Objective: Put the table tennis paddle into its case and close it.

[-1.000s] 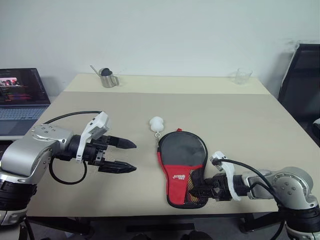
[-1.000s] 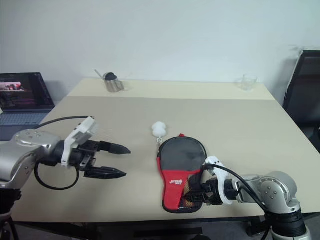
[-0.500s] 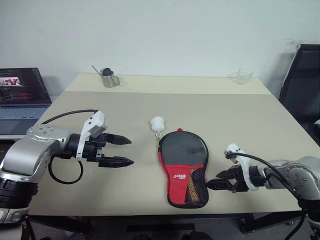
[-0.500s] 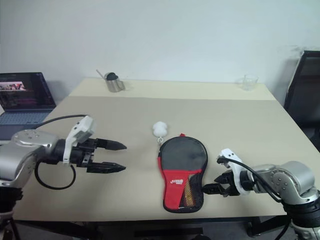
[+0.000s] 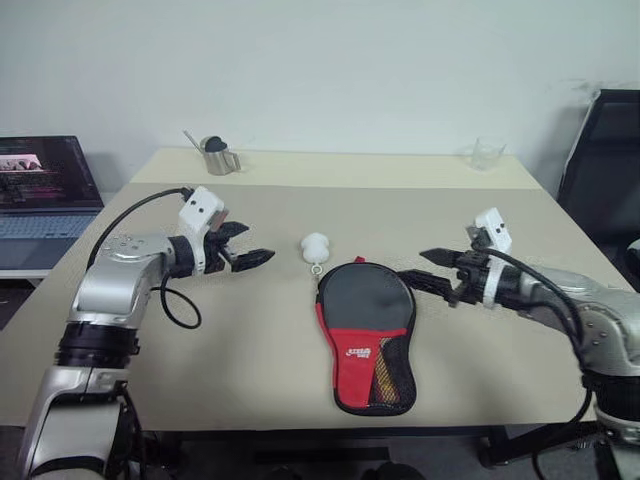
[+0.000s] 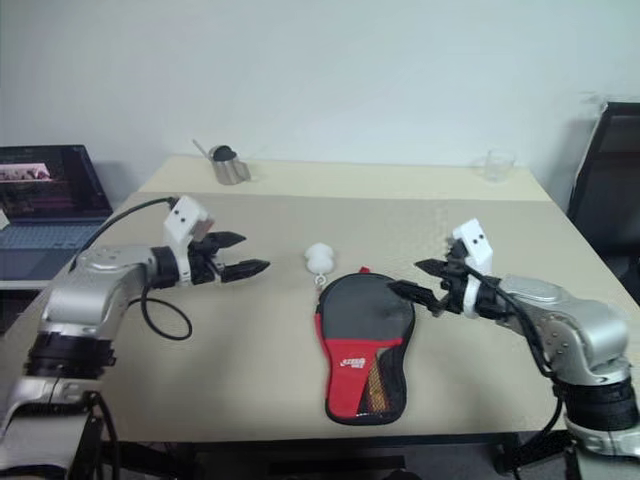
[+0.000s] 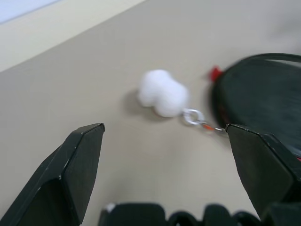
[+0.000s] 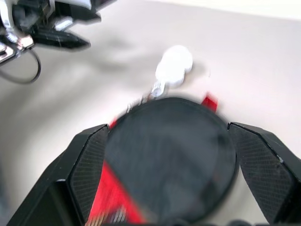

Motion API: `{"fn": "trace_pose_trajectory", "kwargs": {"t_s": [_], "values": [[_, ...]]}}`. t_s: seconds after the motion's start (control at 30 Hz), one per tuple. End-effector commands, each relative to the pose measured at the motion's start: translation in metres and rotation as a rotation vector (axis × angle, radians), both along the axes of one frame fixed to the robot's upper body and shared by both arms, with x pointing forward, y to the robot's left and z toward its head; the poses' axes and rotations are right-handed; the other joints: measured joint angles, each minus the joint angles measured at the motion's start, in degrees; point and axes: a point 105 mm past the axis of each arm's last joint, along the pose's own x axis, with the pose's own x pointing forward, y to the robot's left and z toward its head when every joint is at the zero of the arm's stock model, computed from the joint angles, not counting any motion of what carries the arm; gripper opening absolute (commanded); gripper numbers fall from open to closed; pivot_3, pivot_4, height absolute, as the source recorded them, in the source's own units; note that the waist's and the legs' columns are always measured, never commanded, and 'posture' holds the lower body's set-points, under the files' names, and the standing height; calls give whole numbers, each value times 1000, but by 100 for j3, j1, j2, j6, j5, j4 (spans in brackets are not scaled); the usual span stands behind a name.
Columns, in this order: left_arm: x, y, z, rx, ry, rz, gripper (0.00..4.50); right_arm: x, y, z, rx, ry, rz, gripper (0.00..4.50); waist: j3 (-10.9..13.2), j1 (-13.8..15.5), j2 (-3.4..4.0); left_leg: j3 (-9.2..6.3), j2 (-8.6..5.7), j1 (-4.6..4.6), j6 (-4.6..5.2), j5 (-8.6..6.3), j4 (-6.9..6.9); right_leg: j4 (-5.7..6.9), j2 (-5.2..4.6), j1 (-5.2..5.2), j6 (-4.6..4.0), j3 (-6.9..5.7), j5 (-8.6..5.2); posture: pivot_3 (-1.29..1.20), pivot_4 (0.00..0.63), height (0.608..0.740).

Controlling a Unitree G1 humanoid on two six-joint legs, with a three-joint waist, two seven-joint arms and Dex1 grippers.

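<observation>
Beige bench (image 5: 462,209) against a white wall, that's your head view. Case (image 5: 365,335) lies flat at lower centre of the frame, round end toward the wall, red panel and mesh toward the near edge. You can see a striped handle through the mesh, so the table tennis paddle (image 5: 382,375) sits inside; whether the zip is closed, you can't tell from here. White ball charm (image 5: 314,245) rests on the bench just beyond the case's round end, joined by a short cord. Left tool (image 5: 252,258) hovers left of the charm, fingers apart, holding nothing, pointing toward frame centre. Right tool (image 5: 420,268) hovers just right of the case's round end, fingers apart, holding nothing. Metal cup (image 5: 216,156) upper left on the far bench, clear glass (image 5: 485,152) upper right, laptop (image 5: 45,188) at left edge, black chair (image 5: 600,165) at right edge.

Left wrist view: both black fingers (image 7: 70,174) spread wide, charm (image 7: 162,93) between them on the bench, case edge (image 7: 263,94) at right.

Right wrist view: fingers (image 8: 87,165) spread wide, case's black round end (image 8: 171,155) between them, charm (image 8: 175,65) beyond it, left tool (image 8: 56,33) at upper left.
</observation>
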Motion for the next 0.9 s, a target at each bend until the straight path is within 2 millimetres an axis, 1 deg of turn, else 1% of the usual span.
{"fn": "trace_pose_trajectory", "kwargs": {"t_s": [0.03,0.07,0.13,0.2,0.23,0.3,0.43,0.5,0.57,0.63,0.73,0.9], "values": [[23,-7,17,-66,-56,115,4500,8,24,-4,14,-59,1,4466,0,5,0,1,-1,-4,0,0,5,2,0,-1,0,0,0,0,150,740],[32,-13,16,-90,-51,151,4500,16,34,-13,39,-51,-31,4466,-1,3,-3,4,-1,-6,0,0,8,3,-1,-2,2,3,1,0,150,740],[42,-23,12,-101,-38,185,4500,24,50,-25,66,-45,-69,4466,-3,2,-5,4,-2,-8,0,0,20,6,-2,0,5,3,4,0,150,740],[48,-32,7,-115,-15,186,4500,28,59,-39,85,-36,-101,4466,-3,-7,-5,4,-2,-8,0,0,22,8,-3,0,6,6,6,0,150,740],[51,-37,3,-114,-1,185,4500,30,63,-48,64,-46,-108,4466,-3,-13,-5,4,-1,-8,0,0,23,11,-3,-2,6,7,6,0,150,740],[57,-42,-5,-122,31,208,4500,31,69,-60,68,-28,-112,4466,-3,-16,-5,6,-2,-8,0,0,23,14,-3,-4,6,9,7,0,150,740],[65,-48,-27,-100,106,264,4500,36,70,-77,72,27,-141,4466,-3,-22,-5,7,-3,-6,0,0,34,37,-3,-9,4,8,6,0,150,740],[67,-50,-34,-88,130,280,4500,38,68,-84,56,48,-148,4466,-3,-24,-5,6,-2,-6,-1,0,47,50,-3,-10,2,5,4,0,150,740],[67,-56,-43,-50,141,266,4500,39,64,-101,-36,76,-163,4466,-3,-29,-5,6,-1,-5,-1,0,59,66,-3,-11,2,6,4,0,150,740],[66,-68,-47,-65,154,218,4500,35,70,-104,-18,105,-132,4466,-3,-28,-6,6,-1,0,-1,0,73,79,-3,-7,1,4,5,0,150,740],[66,-75,-51,-43,146,192,4500,30,79,-104,4,111,-99,4466,-4,-29,-7,4,0,9,-1,1,79,82,-3,3,-8,2,10,0,150,740],[65,-84,-47,-75,133,142,4500,21,88,-109,-7,135,-54,4466,-5,-50,-7,4,5,9,-1,2,78,83,-1,1,-11,5,12,0,150,740]]}}
